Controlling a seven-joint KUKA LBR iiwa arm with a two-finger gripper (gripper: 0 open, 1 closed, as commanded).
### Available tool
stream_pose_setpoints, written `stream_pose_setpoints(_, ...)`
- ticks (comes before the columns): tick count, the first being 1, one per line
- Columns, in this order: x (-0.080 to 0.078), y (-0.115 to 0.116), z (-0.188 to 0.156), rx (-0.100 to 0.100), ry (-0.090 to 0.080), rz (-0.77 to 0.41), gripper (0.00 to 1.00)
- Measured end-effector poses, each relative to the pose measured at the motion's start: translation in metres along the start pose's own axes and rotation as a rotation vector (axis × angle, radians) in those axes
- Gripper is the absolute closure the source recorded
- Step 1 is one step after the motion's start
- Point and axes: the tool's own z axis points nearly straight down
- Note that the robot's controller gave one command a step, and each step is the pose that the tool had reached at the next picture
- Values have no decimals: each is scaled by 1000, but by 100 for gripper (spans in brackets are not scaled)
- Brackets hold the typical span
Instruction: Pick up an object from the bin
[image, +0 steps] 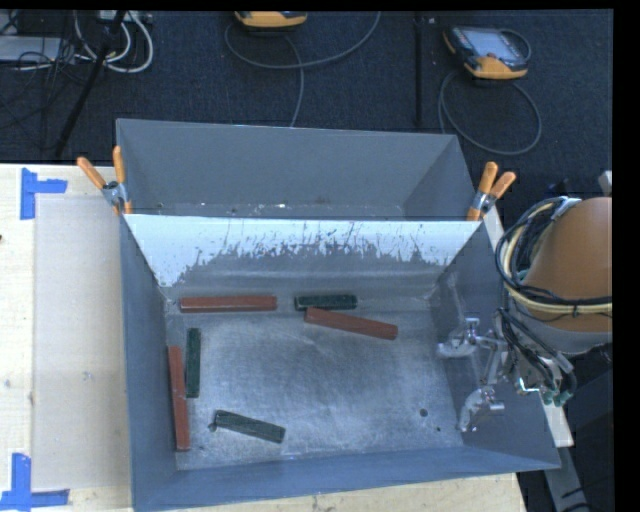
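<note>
Grey metal bin (300, 180) seen from above, six slim bars lying on its floor. Along the left wall lies a red-brown bar (179, 398), with a dark green bar (192, 362) just beside it, both pointing front to back. At the back left lies a second red-brown bar (228, 303). Near the front lies a slanted green bar (248, 427). At the back centre a short green bar (325, 301) sits just beside a tilted red-brown bar (350, 324), the one nearest to me. My pincer (468, 378) hangs over the bare floor at the bin's right side, its fingers apart and nothing between them, well apart from every bar.
</note>
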Motion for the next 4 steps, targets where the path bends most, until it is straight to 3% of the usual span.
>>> stream_pose_setpoints(1,-2,0,-4,2,-8,-3,0)
stream_pose_setpoints(2,-61,38,46,3,-19,-2,0)
stream_pose_setpoints(3,-77,53,76,-1,-10,-22,0)
stream_pose_setpoints(4,-87,54,81,3,-8,-126,0)
